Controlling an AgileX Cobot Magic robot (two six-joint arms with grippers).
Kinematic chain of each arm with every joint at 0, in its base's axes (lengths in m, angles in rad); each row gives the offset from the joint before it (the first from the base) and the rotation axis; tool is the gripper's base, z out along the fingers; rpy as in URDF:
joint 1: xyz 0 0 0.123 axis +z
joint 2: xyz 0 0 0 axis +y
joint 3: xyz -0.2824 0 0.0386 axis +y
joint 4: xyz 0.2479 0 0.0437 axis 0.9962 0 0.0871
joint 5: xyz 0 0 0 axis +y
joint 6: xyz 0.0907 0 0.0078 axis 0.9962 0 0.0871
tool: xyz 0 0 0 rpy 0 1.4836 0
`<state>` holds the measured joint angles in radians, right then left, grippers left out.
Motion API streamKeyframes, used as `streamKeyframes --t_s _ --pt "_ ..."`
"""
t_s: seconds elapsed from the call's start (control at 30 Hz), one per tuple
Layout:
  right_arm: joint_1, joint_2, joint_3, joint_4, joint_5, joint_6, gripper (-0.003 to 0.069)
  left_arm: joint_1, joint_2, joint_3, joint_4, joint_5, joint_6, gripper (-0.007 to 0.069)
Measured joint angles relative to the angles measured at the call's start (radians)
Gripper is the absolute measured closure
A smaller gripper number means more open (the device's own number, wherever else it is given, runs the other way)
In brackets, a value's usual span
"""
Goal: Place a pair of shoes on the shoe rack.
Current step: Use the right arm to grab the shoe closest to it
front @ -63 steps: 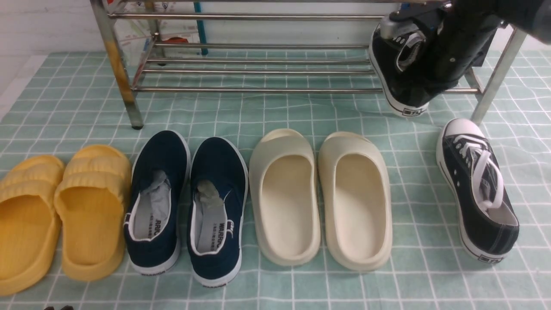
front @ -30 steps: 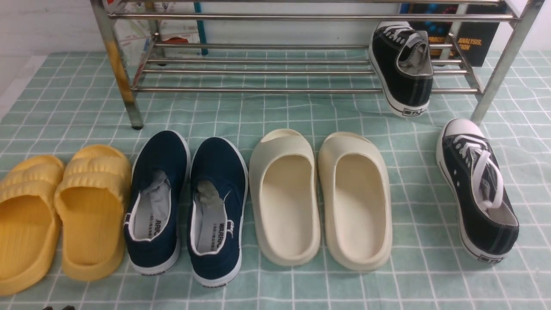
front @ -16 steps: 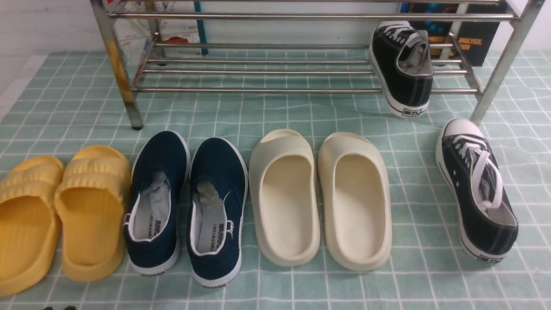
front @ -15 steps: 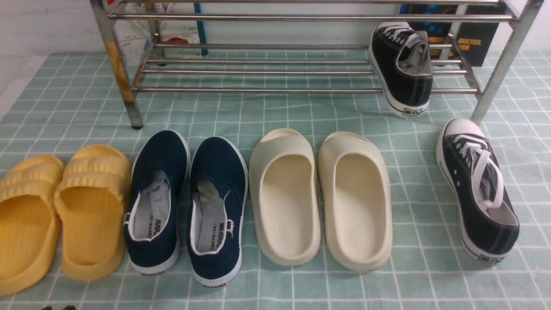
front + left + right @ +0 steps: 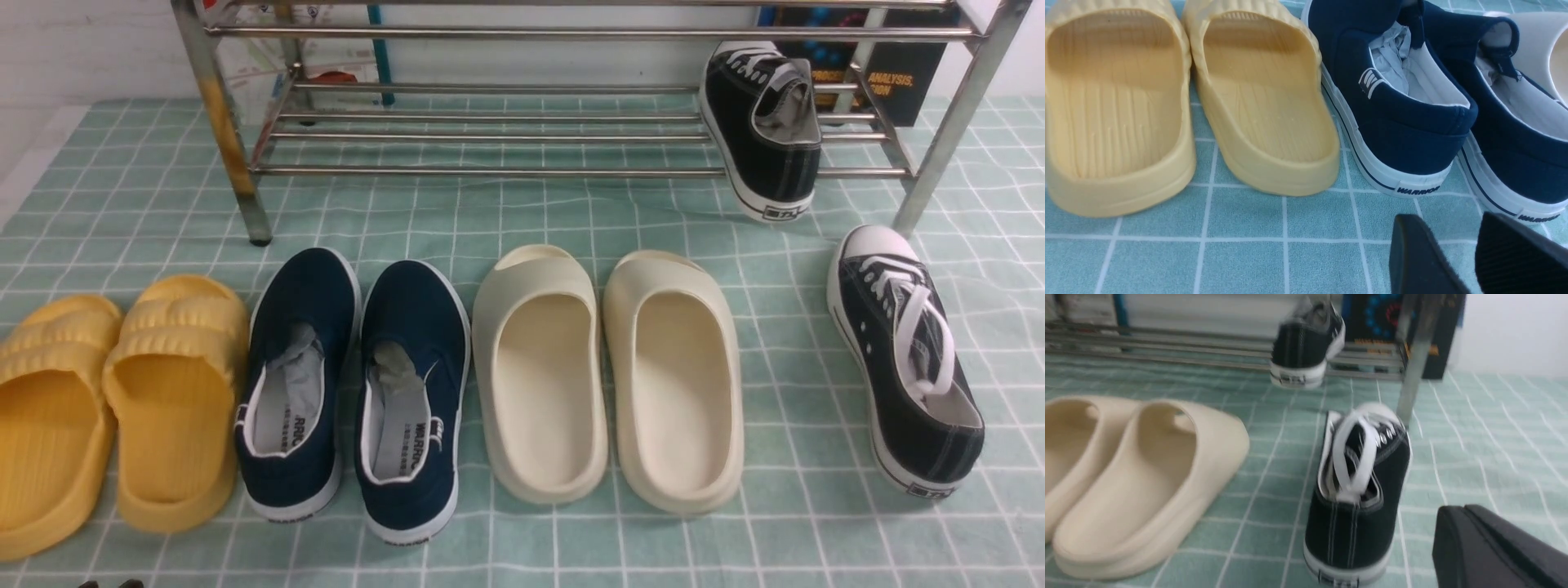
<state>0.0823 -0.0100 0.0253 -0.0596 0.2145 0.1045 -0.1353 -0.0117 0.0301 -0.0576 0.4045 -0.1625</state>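
So one sneaker rests far right on the shoe rack; its mate lies nearer, on the cloth. Right claw pressed together, left claw spread; next I'd open right and grasp the mate.

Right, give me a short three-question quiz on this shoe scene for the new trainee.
1. True or false: the second black sneaker sits on the shoe rack beside the first black sneaker.
2. Which pair lies between the yellow slides and the cream slides? A. navy slip-ons B. black boots C. red sandals
3. Fill in: the left gripper has its jaws ___.
Key: 1 false, it lies on the checked cloth; 2 A; 3 open.
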Motion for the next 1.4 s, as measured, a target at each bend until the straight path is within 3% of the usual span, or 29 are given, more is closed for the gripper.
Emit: streamKeyframes --t_s 0.23,0.5,1.4 --pt "-0.054 0.000 -0.007 0.060 0.163 0.018 0.0659 0.000 0.000 0.000 0.000 0.000 0.000 0.0386" --pt "-0.111 0.000 -0.010 0.072 0.171 0.019 0.0659 0.000 0.000 0.000 0.000 0.000 0.000 0.0386" --pt "-0.111 0.000 -0.010 0.073 0.171 0.019 0.0650 0.000 0.000 0.000 0.000 0.000 0.000 0.0386"
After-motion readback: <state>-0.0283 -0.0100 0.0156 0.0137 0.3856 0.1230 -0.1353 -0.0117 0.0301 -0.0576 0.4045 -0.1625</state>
